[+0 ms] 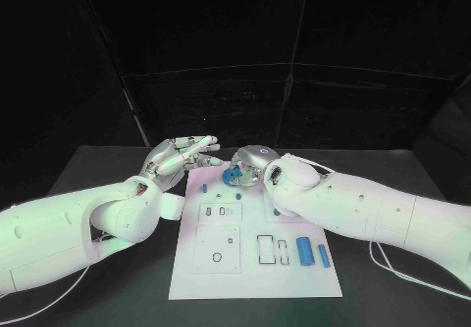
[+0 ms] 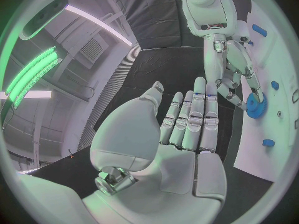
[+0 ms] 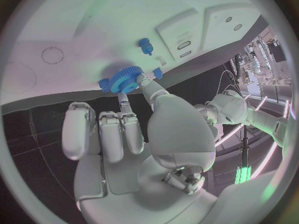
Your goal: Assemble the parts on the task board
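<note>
The task board looks matt white; the blue gear (toothed rim) seems smooth plastic; the table matt black.

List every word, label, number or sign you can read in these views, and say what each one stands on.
None can be read.
The task board bears only outlines and recesses, with no lettering that shows.
The blue gear held by the right hand has no marking to read.
The left hand and both arms carry no legible label.

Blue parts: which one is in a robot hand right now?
The toothed blue gear, pinched by the right robot hand at the board's far end; the other blue parts lie untouched.
</note>
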Available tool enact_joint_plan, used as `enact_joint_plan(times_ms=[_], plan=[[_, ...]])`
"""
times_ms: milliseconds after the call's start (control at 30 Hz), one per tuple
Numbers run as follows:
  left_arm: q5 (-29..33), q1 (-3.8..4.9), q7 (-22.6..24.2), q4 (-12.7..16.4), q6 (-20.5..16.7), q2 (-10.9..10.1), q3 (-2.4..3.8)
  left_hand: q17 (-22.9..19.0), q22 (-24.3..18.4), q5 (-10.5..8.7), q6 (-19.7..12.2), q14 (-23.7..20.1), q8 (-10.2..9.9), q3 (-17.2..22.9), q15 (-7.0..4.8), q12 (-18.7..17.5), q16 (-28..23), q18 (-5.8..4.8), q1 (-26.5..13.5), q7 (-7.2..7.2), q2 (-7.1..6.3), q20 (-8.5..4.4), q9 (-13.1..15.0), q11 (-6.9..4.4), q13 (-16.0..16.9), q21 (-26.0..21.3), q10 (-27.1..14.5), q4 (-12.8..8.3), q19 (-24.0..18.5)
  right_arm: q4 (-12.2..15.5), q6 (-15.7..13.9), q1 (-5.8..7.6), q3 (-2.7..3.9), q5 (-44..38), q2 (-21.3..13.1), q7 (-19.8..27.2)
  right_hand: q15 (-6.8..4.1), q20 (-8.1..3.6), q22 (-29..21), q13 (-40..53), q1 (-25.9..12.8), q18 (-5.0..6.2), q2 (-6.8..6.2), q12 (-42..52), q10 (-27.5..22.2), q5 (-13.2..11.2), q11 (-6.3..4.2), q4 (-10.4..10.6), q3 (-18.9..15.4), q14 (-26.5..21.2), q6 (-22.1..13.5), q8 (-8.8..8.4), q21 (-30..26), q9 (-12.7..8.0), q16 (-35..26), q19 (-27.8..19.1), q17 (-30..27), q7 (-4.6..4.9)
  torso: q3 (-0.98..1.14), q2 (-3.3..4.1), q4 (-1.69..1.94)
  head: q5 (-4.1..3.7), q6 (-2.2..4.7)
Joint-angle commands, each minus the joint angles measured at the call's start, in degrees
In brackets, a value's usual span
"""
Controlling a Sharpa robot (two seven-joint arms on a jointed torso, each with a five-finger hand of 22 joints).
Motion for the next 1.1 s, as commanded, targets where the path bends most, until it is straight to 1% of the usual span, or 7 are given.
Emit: enact_joint_plan(times_ms=[33, 233, 633, 733, 833, 933, 1100], plan=[[-0.1, 0.11, 0.2, 0.1, 0.4, 0.0, 0.02, 0.1, -0.1, 0.21, 0.3, 0.2, -0.4, -0.3, -0.03, -0.4, -0.4, 0.67, -0.4, 1.29, 0.34, 0.17, -0.1, 0.11, 0.0, -0.4, 0.5, 0.1, 0.4, -0.1, -0.6, 0.10, 0.00, -0.9, 0.0, -0.8, 0.53, 0.56, 0.1, 11.0, -0.1, -1.06, -0.67, -0.4, 3.3, -0.5, 0.55, 0.1, -0.6, 5.3, -1.1, -0.74, 0.2, -0.2, 0.0, 0.0, 11.9, 0.12, 0.01, 0.03, 0.00, -0.09, -0.07], [-0.1, 0.13, 0.0, 0.0, 0.2, 0.1, 0.02, 0.1, -0.1, 0.21, 0.3, 0.2, -0.4, -0.4, -0.03, -0.4, -0.4, 0.67, -0.5, 1.29, 0.36, 0.17, -0.1, 0.11, 0.0, -0.4, 0.5, 0.1, 0.4, -0.3, -1.4, 0.01, 0.00, -0.9, 0.5, -0.8, 1.09, 1.06, 0.3, 10.0, -0.1, -1.10, -0.60, -1.2, 2.5, -3.5, 1.21, 0.9, -1.8, 5.2, -3.7, -2.38, 0.3, -0.7, -0.2, 0.0, 11.6, 0.85, 0.04, 0.03, -0.01, -0.24, -0.02], [-0.1, 0.14, 0.0, -0.1, 0.2, 0.2, 0.02, 0.1, -0.1, 0.21, 0.3, 0.2, -0.4, -0.4, -0.03, -0.4, -0.4, 0.67, -0.5, 1.29, 0.37, 0.17, -0.1, 0.11, 0.0, -0.4, 0.5, 0.1, 0.4, -0.6, -0.4, -0.13, -0.01, -0.5, 0.4, -1.3, 1.33, 1.34, 0.2, 9.6, -0.2, -1.08, -0.67, -1.5, 2.1, -4.1, 1.46, 1.6, -2.6, 5.1, -4.2, -2.68, 0.3, -0.8, -0.2, -0.1, 11.4, 1.08, 0.02, 0.02, 0.03, -0.33, -0.14], [-0.1, 0.14, 0.0, -0.1, 0.1, 0.2, 0.02, 0.1, -0.1, 0.21, 0.3, 0.2, -0.4, -0.4, -0.03, -0.4, -0.4, 0.67, -0.5, 1.29, 0.37, 0.17, -0.1, 0.11, 0.0, -0.4, 0.5, 0.1, 0.4, -0.4, 1.0, -0.14, -0.01, 0.3, 0.3, -0.9, 1.37, 1.43, 0.3, 9.8, -1.0, -1.08, -0.60, -1.3, 2.3, -4.0, 1.45, 2.8, -3.4, 5.2, -3.7, -2.47, 0.3, -0.7, -0.2, -0.1, 11.5, 1.02, 0.02, 0.03, 0.03, -0.34, -0.18], [-0.1, 0.14, 0.0, -0.1, 0.1, 0.2, 0.02, 0.1, -0.1, 0.21, 0.3, 0.2, -0.4, -0.4, -0.03, -0.4, -0.4, 0.67, -0.5, 1.29, 0.37, 0.17, -0.1, 0.11, 0.0, -0.4, 0.5, 0.1, 0.4, -0.1, 2.5, -0.16, -0.02, 1.3, 0.3, -0.7, 1.34, 1.44, 0.3, 10.0, -2.9, -1.09, -0.34, -1.2, 2.4, -1.9, 1.42, 5.1, -5.1, 5.2, -3.5, -2.41, 0.4, -0.7, -0.2, -0.1, 11.6, 0.98, 0.02, 0.04, 0.03, -0.32, -0.23], [-0.1, 0.14, 0.0, -0.1, 0.1, 0.2, 0.02, 0.1, -0.1, 0.21, 0.3, 0.2, -0.4, -0.4, -0.03, -0.4, -0.4, 0.67, -0.5, 1.29, 0.37, 0.17, -0.1, 0.11, 0.0, -0.4, 0.5, 0.1, 0.4, -0.3, 3.6, -0.17, -0.03, 2.0, 0.3, -0.6, 1.38, 1.46, 0.4, 10.2, -4.3, -1.10, -0.02, -1.1, 2.5, -1.2, 1.45, 7.2, -6.3, 5.2, -3.5, -2.51, 0.4, -0.8, -0.1, 0.0, 11.8, 1.01, 0.02, 0.01, 0.01, -0.32, -0.31], [-0.1, 0.14, -0.1, 0.0, 0.0, 0.2, 0.02, 0.1, -0.1, 0.21, 0.3, 0.2, -0.4, -0.4, -0.03, -0.4, -0.4, 0.67, -0.5, 1.29, 0.37, 0.17, -0.1, 0.11, 0.0, -0.4, 0.5, 0.1, 0.4, -1.0, 3.8, -0.19, -0.06, 2.6, 0.4, -1.0, 1.49, 1.53, 0.5, 10.2, -4.5, -1.13, 0.87, -1.0, 2.6, -0.3, 1.62, 8.6, -6.8, 5.2, -4.3, -3.04, 0.5, -1.1, -0.1, 0.0, 11.9, 1.22, 0.00, 0.02, 0.07, -0.35, -0.59]])
